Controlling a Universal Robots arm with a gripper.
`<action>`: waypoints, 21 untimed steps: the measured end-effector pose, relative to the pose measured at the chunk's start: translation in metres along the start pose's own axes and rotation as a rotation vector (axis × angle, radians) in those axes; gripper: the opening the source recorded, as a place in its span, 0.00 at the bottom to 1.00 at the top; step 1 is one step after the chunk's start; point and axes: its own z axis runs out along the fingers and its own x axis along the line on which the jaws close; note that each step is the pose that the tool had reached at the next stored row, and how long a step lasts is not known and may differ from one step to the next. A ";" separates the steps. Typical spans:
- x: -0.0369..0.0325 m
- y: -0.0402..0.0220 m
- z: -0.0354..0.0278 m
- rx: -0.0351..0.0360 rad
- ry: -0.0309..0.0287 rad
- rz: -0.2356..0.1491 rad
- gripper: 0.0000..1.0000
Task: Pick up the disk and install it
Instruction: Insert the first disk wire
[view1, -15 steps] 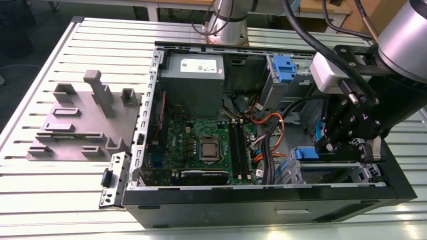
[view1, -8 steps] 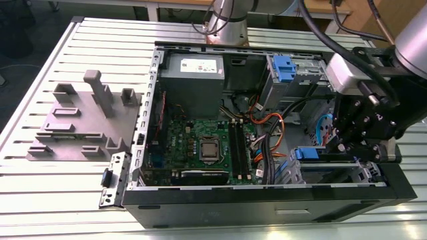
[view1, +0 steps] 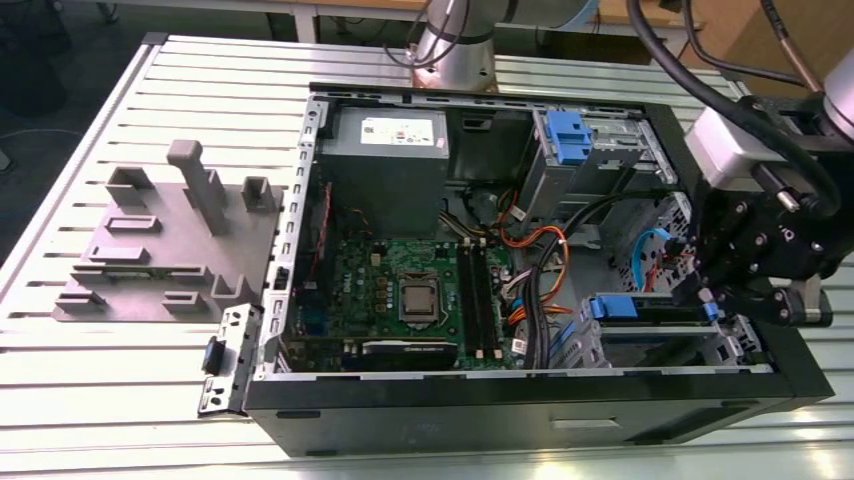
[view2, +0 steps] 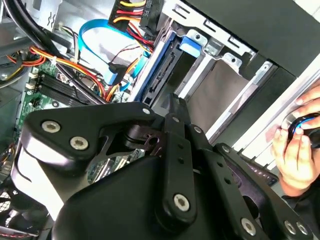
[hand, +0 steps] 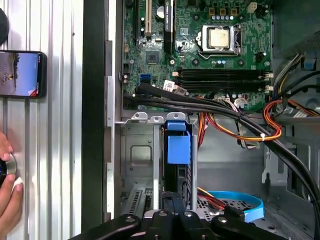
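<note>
The disk (view1: 638, 309) stands on edge in the drive cage at the case's near corner on the exterior view's right, its blue bracket toward the motherboard. In both wrist views it shows as a dark slab with a blue tab (view2: 190, 45) (hand: 178, 145) between the cage's metal walls. My gripper (view1: 705, 297) hangs just behind the disk's outer end, over the case's edge. Its black fingers look shut together, tips at the disk's rear edge (view2: 172, 102) (hand: 175, 197). Whether the tips touch the disk is hidden.
Orange, black and blue cables (hand: 235, 125) run past the cage to the motherboard (view1: 414, 290). A second cage with a blue latch (view1: 567, 130) and a grey power supply (view1: 387, 150) sit at the back. A grey fixture (view1: 160, 240) lies on the exterior view's left. A person's hand (hand: 7, 185) and a phone (hand: 22, 74) rest beside the case.
</note>
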 end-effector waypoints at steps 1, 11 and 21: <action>0.0000 -0.0001 -0.0008 -0.0002 0.0000 0.000 0.11; -0.0008 -0.0030 -0.0097 -0.0030 -0.0001 0.000 0.11; -0.0061 -0.0217 -0.0088 -0.0096 0.0001 0.000 0.11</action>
